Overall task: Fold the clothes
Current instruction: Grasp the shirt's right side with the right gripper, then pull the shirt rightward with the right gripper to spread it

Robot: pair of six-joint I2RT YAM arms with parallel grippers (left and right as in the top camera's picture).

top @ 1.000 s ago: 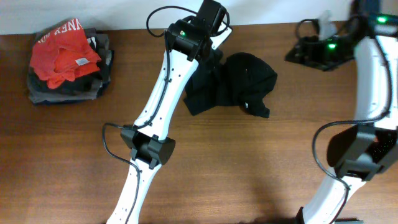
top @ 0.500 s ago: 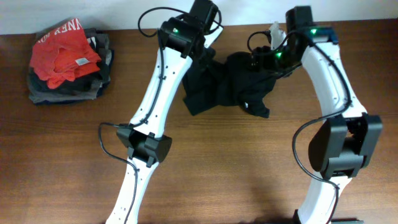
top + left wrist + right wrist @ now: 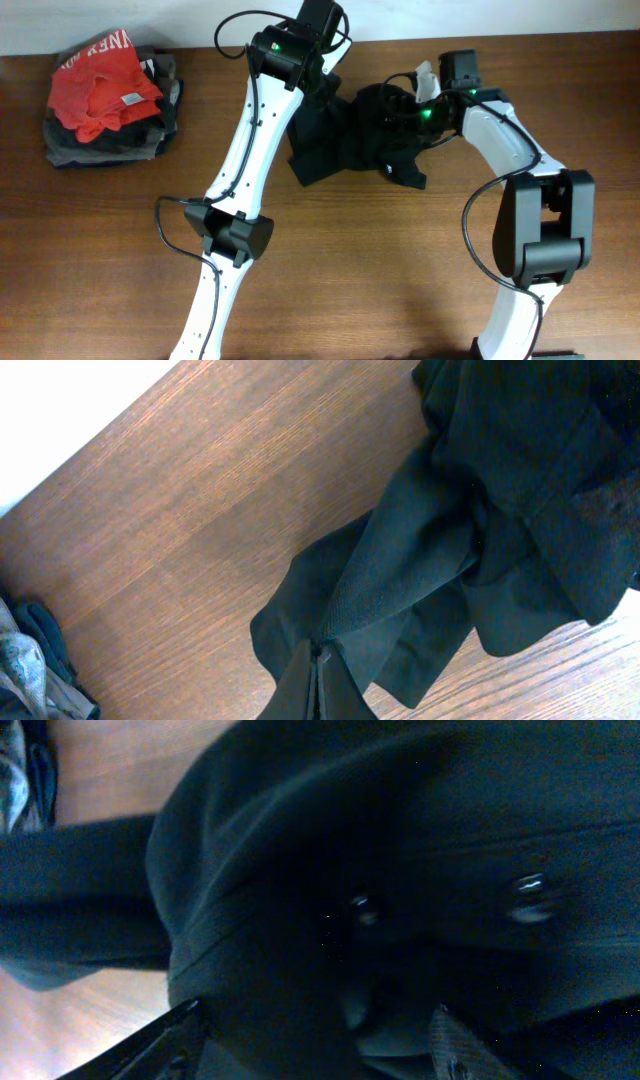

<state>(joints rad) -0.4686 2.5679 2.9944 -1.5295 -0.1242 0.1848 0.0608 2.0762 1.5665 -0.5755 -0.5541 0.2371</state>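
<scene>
The black T-shirt (image 3: pixel 365 135) lies crumpled at the back middle of the table. My left gripper (image 3: pixel 318 660) is shut on a fold of the shirt (image 3: pixel 450 530) at its left edge; in the overhead view it sits at the shirt's upper left (image 3: pixel 322 85). My right gripper (image 3: pixel 315 1030) is open, its fingers spread wide and pressed against the dark fabric (image 3: pixel 380 850), which fills the right wrist view. In the overhead view the right gripper (image 3: pixel 408 110) is over the shirt's upper right part.
A pile of folded grey and dark garments with a red garment (image 3: pixel 100 85) on top sits at the back left. The wooden table (image 3: pixel 400 270) ends at a white wall along the back.
My right arm has swung in from the far right and come down onto the shirt's right side. My left gripper has shifted slightly left and back with its fold, dragging the shirt a little.
</scene>
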